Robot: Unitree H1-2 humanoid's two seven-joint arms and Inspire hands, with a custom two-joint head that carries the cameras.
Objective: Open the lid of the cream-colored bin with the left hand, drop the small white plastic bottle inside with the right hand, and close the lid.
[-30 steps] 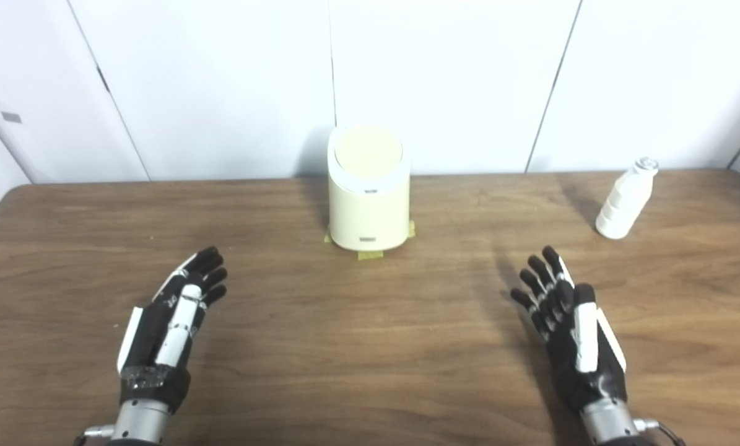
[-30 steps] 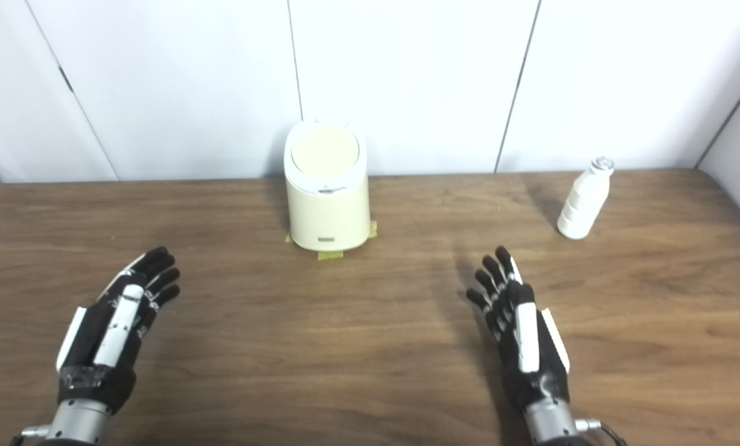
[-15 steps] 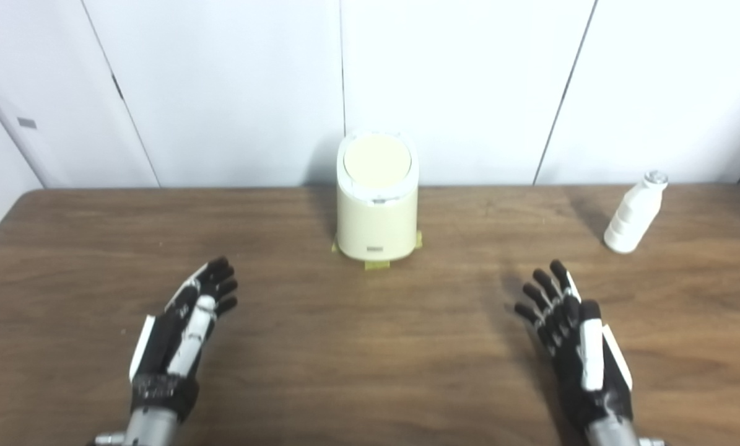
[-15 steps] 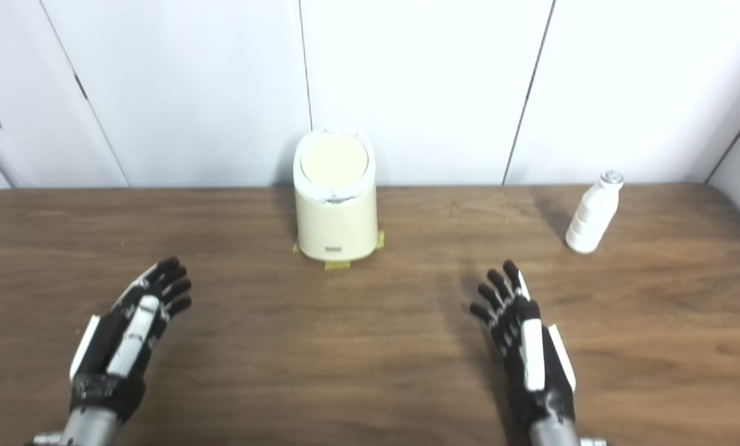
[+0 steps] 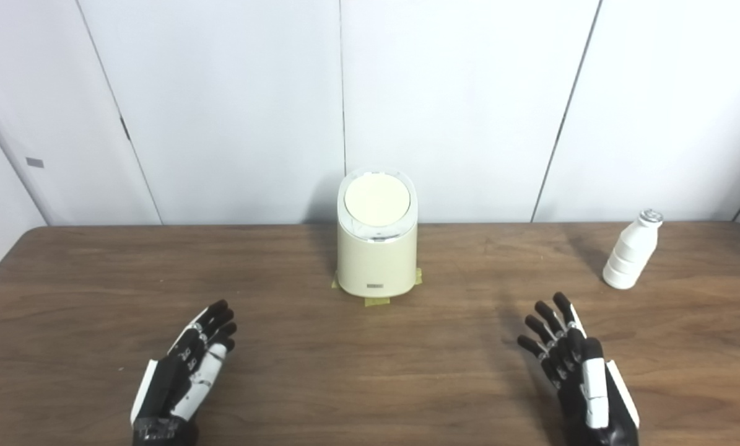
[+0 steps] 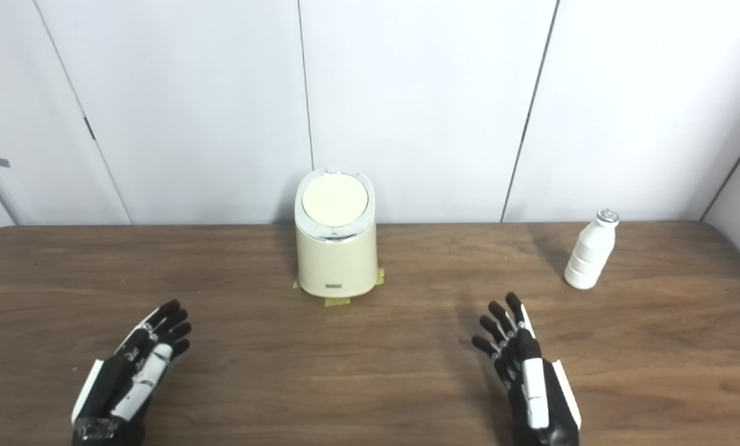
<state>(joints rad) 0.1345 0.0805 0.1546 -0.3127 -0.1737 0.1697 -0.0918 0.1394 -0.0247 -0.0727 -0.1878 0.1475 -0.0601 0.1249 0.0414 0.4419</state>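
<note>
My left hand (image 5: 184, 371) and right hand (image 5: 577, 365) hovered open and empty above the worktop (image 5: 370, 384). The cream-colored bin (image 5: 377, 232), lid (image 5: 377, 202) shut, stood ahead between them; the white plastic bottle (image 5: 628, 257) stood upright beyond my right hand, presumably for its reach.

Cream bin (image 5: 376, 248), white bottle (image 5: 629, 259), brown wood-grain table (image 5: 370, 371), black-and-white robot hands.
</note>
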